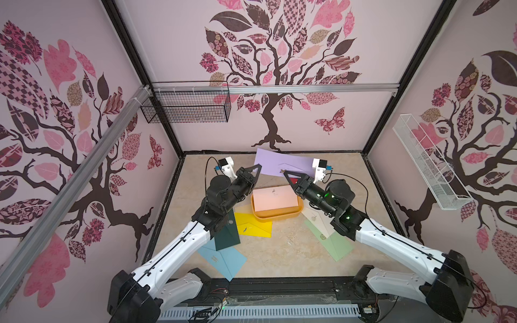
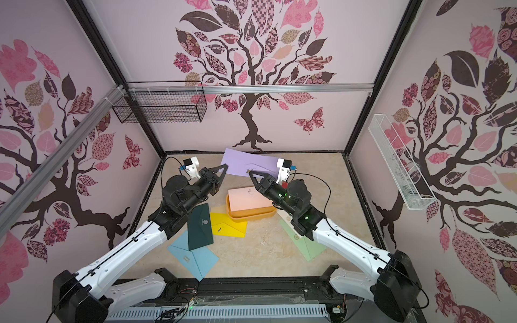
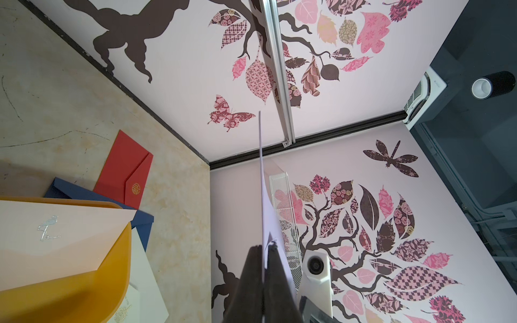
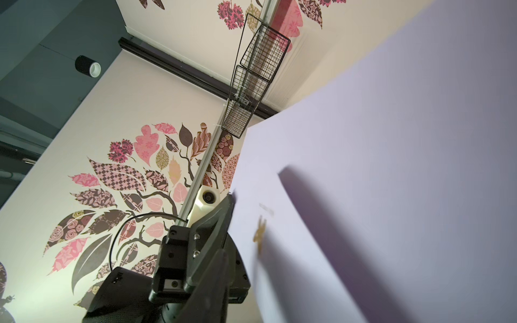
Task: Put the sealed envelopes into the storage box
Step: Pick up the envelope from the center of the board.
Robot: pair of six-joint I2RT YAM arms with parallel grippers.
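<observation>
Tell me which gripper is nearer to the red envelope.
Right. The right gripper hangs almost over the red envelope; the left gripper, shut on the lilac envelope, is farther off to its left.

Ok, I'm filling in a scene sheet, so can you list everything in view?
lilac envelope: 1, lilac, held up over the rear of the table
pink envelope: 1, pink, in the storage box
storage box: 1, yellow-orange, table centre
yellow envelope: 1, yellow, front-left of the box
dark green envelope: 1, dark green, overlapping the light blue one
light blue envelope: 1, light blue, front left
light green envelope: 1, light green, front right
cream envelope: 1, cream, right of the box
red envelope: 1, red, behind the box
navy envelope: 1, navy, behind the box
wire basket: 1, black, rear wall
mesh tray: 1, white, right wall
left hand: shut on the lilac envelope
right hand: at the lilac envelope, grip unclear
</observation>
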